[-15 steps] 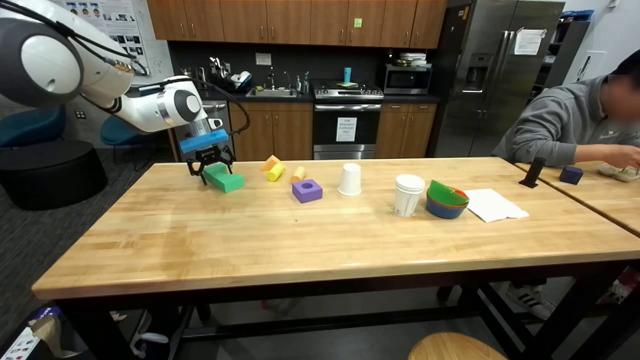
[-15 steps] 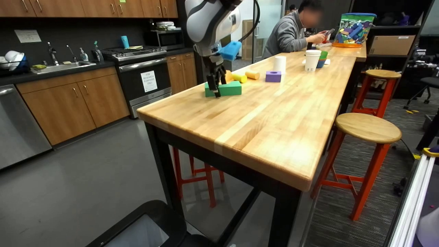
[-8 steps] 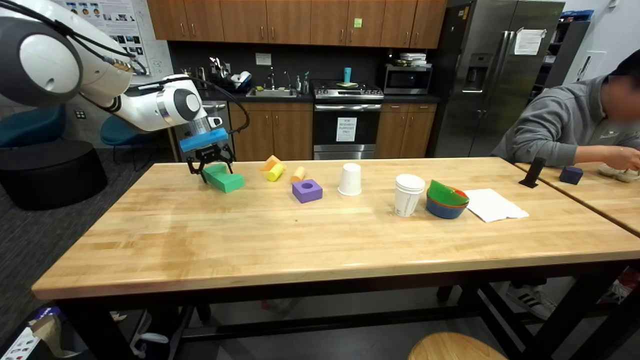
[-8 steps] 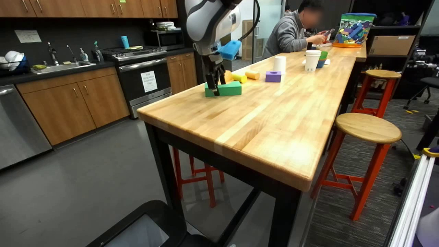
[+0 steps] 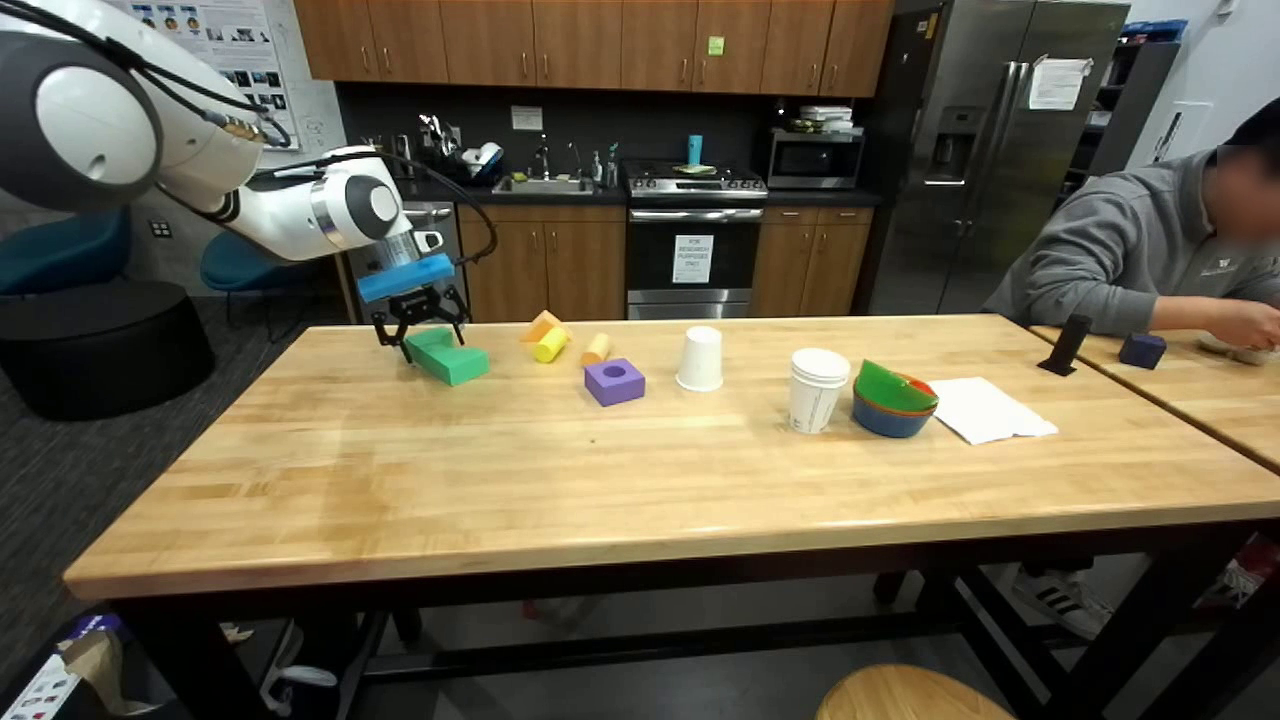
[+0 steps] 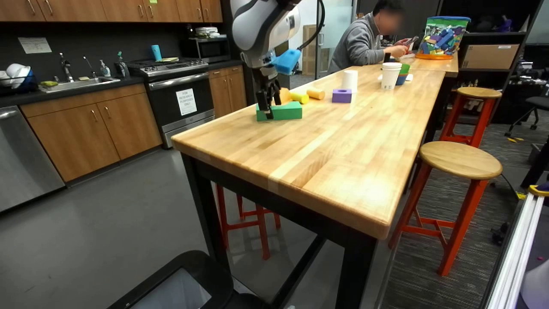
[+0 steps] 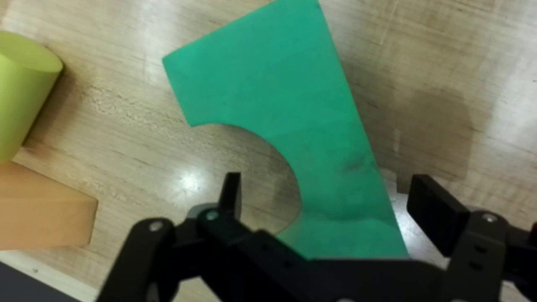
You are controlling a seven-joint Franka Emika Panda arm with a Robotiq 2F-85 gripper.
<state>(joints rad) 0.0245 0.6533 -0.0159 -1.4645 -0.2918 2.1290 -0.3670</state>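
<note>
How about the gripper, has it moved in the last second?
Yes, slightly upward: in an exterior view the gripper sits a little higher against the unmoved table.

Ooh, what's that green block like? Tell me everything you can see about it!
The green block looks like a bridge lying flat on the wooden table. Its outer edges are straight, with a half-round bite scooped from one long side. It looks matte, maybe foam, with a faint dark smudge on top. The open gripper straddles it, one finger at the curved bite, the other past the straight side, with gaps showing. The gripper hides one end in the wrist view.
</note>
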